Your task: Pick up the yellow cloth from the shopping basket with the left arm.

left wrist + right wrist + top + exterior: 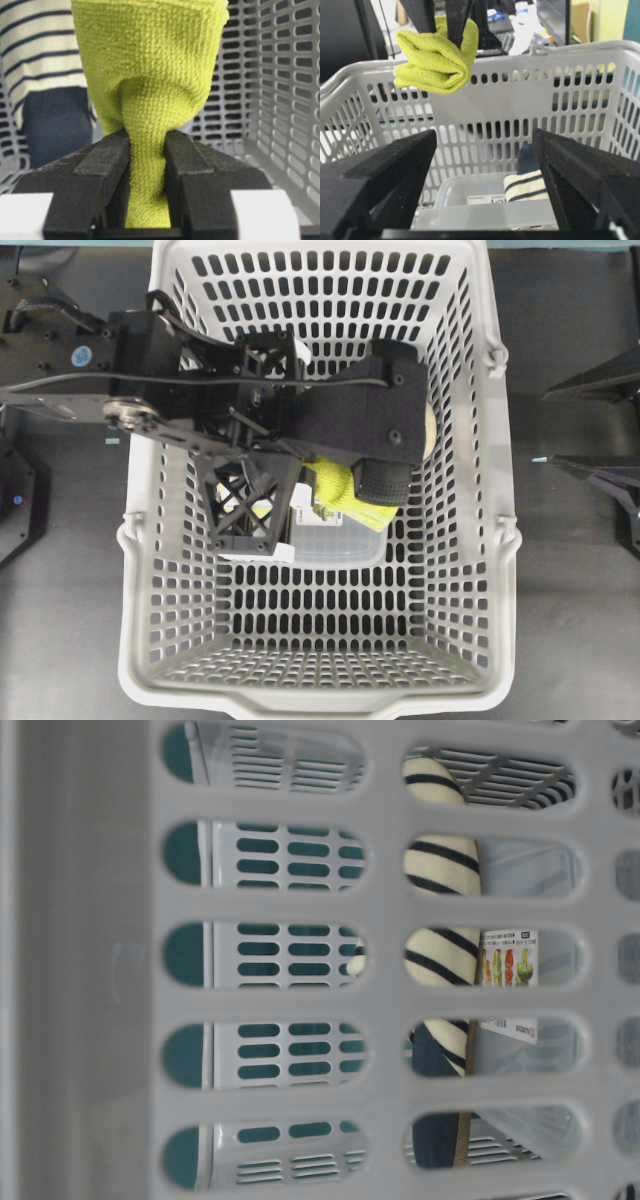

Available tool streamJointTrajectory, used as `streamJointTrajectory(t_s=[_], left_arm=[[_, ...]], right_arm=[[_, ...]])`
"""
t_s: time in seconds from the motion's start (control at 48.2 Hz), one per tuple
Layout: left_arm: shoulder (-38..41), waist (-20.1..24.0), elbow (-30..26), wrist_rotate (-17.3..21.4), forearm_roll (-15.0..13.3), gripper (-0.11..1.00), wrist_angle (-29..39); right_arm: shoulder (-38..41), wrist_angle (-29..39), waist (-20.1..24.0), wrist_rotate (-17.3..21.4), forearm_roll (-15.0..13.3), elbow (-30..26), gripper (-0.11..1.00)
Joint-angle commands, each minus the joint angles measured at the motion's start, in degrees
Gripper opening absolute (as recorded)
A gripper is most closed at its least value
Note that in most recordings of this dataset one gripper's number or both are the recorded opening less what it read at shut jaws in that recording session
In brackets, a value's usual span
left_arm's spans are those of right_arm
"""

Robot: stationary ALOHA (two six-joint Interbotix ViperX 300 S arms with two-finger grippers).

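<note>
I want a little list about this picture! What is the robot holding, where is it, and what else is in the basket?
Held thing: yellow cloth
Held by: left gripper, shut on the cloth
Where the cloth is: hanging up by the rim of the shopping basket
Other gripper: right gripper, open, outside the basket
Also in the basket: striped slipper and a clear plastic box
</note>
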Motion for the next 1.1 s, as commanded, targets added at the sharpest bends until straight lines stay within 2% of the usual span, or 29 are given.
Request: streamJointTrajectory(t_s=[0.0, 0.914, 1.08], left_arm=[[-0.7, 0.2, -1.4, -0.1, 0.2, 0.17, -0.7], [-0.5, 0.5, -1.4, -1.1, 0.3, 0.17, -2.2], [-0.6, 0.5, -1.4, -0.7, 0.3, 0.17, -2.2]], right_arm=[[0.1, -0.6, 0.0, 0.1, 0.2, -0.4, 0.74], [-0.7, -0.6, 0.0, 0.1, 0.2, 0.0, 0.74], [-0.8, -2.5, 0.1, 0.1, 0.2, 0.0, 0.74]])
